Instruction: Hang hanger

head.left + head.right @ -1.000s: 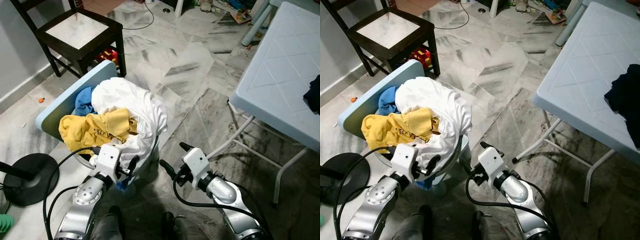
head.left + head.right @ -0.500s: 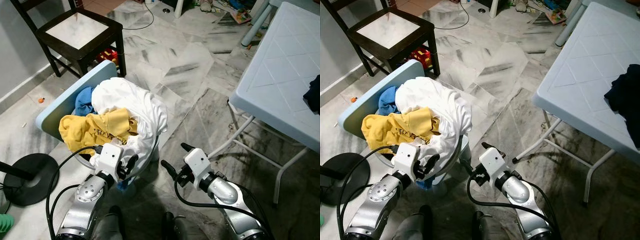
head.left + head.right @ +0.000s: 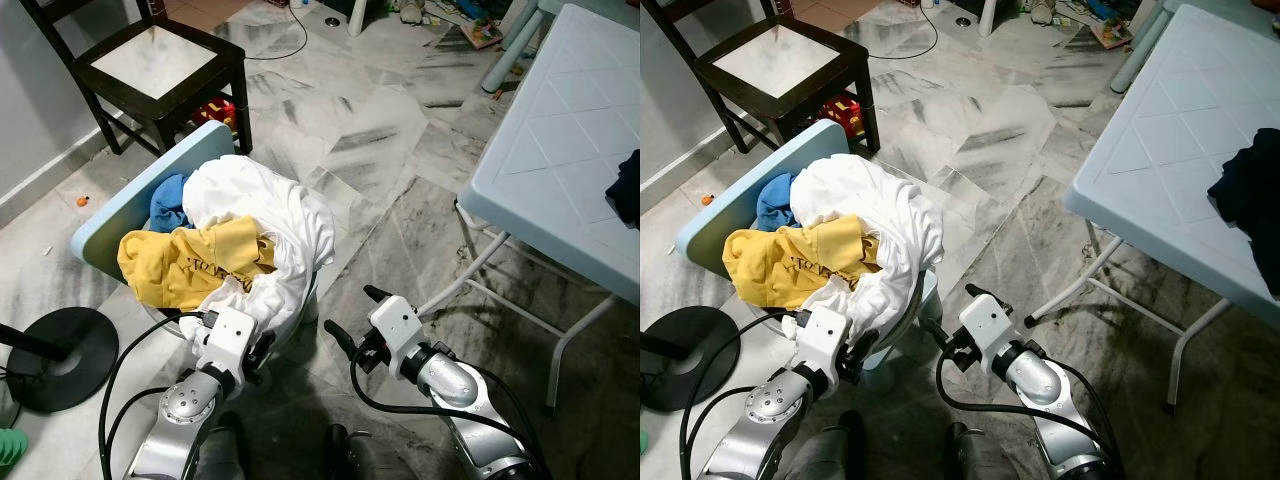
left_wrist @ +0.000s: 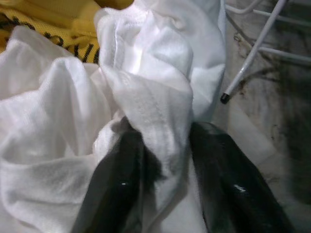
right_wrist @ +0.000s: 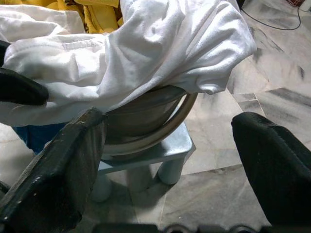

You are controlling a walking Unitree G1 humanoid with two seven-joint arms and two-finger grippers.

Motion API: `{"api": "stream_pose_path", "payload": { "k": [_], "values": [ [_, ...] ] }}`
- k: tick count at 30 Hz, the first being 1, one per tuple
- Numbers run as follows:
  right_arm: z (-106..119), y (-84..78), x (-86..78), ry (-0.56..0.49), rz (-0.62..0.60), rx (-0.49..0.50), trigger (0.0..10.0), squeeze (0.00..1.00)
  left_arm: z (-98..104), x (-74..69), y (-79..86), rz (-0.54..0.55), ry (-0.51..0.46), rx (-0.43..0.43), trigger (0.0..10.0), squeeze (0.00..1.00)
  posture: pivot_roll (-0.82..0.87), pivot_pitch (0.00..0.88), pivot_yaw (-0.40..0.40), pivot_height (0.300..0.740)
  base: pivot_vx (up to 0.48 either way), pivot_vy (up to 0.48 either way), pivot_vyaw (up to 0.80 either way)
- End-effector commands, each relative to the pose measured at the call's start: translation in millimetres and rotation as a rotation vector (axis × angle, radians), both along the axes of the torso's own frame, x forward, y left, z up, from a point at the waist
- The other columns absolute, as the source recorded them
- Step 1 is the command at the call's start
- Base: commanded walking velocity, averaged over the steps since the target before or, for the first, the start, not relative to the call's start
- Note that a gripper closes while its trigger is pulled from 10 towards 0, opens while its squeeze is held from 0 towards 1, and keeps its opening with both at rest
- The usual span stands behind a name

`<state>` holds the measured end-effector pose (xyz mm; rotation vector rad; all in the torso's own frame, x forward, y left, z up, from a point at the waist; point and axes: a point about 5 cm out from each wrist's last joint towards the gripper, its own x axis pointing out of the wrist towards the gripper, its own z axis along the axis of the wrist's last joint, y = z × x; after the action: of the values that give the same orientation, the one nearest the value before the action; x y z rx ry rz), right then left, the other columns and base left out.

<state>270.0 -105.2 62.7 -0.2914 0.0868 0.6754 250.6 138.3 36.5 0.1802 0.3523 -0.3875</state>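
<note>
A fold of crumpled white cotton garment point(image 4: 160, 121) is pinched between the nearly closed jaws of the left gripper point(image 3: 262, 349), at the near edge of the heap. The garment is draped over the rim of a round beige laundry basket point(image 5: 155, 128) set on a pale blue plastic stool point(image 5: 165, 150), with a yellow printed shirt point(image 3: 190, 262) and a blue cloth point(image 3: 168, 203) lying behind it. The right gripper point(image 3: 352, 318) is held beside the basket, jaws spread wide and empty, well apart from the cloth. No hanger can be made out; it is judged to be buried in the heap or elsewhere. A dark garment point(image 3: 1252, 195) lies on the pale blue folding counter point(image 3: 1160, 150), cut off by the frame.
</note>
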Motion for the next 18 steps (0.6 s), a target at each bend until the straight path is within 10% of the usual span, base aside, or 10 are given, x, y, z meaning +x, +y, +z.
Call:
{"api": "stream_pose_path", "payload": {
  "k": [1,18],
  "values": [
    [-8,-3.5,-3.2,0.032,-0.006,-0.015,10.0,0.00,-6,-6.9,-2.6,-0.012,-0.005,0.036,0.0,0.00,0.02,0.265,-0.116,0.740,0.000,0.000,0.00],
    [-10,-4.6,-3.6,0.037,-0.002,-0.025,10.0,0.00,-13,-3.7,16.0,0.110,-0.176,0.125,0.0,0.00,0.02,0.267,-0.121,0.740,0.000,0.000,0.00]
  ]
}}
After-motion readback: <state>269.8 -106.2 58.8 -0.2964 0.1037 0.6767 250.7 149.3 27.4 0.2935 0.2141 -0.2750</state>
